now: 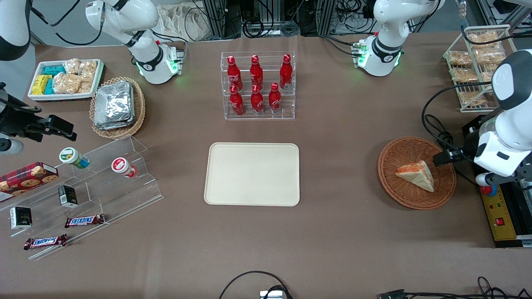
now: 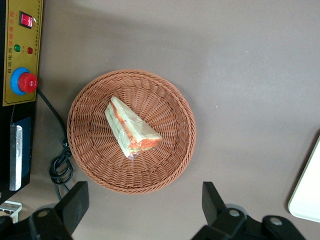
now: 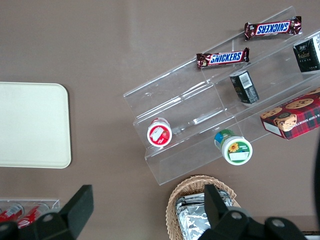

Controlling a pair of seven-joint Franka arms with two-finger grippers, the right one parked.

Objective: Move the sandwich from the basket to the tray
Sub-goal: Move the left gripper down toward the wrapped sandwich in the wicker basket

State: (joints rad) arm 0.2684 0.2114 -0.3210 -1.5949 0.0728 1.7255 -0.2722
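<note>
From the front, the sandwich (image 1: 417,174) lies in the reddish-brown wicker basket (image 1: 399,193) toward the working arm's end of the table; the cream tray (image 1: 252,174) sits at mid-table, well apart from the basket and bare; the left arm's gripper (image 1: 445,158) hangs over the basket's rim, just beside the sandwich; a rack of red bottles (image 1: 258,85) stands farther from the camera than the tray.

In the left wrist view, the gripper (image 2: 145,202) is spread wide above the table, holding nothing; the wrapped sandwich (image 2: 131,128) rests near the centre of the basket (image 2: 170,165), orange filling showing; a tray corner (image 2: 307,192) is visible; a red emergency button (image 2: 26,82) sits near the basket.

In the right wrist view, two Snickers bars (image 3: 223,58) lie on a clear stepped stand (image 3: 200,107).
</note>
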